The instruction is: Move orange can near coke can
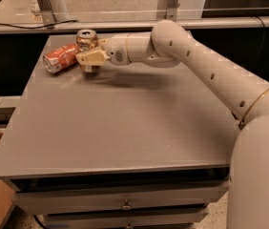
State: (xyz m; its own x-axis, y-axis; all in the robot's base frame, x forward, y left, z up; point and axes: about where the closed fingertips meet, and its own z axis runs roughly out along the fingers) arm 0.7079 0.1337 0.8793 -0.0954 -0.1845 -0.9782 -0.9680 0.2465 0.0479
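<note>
In the camera view, the arm [196, 61] reaches in from the right across the far part of the table [125, 128]. It ends at the gripper [84, 57] near the far left corner. The jaws are closed on the orange can [87, 37]. One pale finger crosses the front of the can's body, and the silver top stands clear above it. The can is upright, its long axis vertical. I cannot tell whether its base rests on the table or hangs just above it.

The coke can [60, 57] lies on its side just to the left of the jaws, as the camera sees it. Its long axis slants across the table, with the silver end toward the left edge. Its nearer end looks touching or almost touching the held can.

Judging by this, the orange can is already beside the coke can. The coming move is probably to set it down and let go. Any further push to the left could roll the coke can.
</note>
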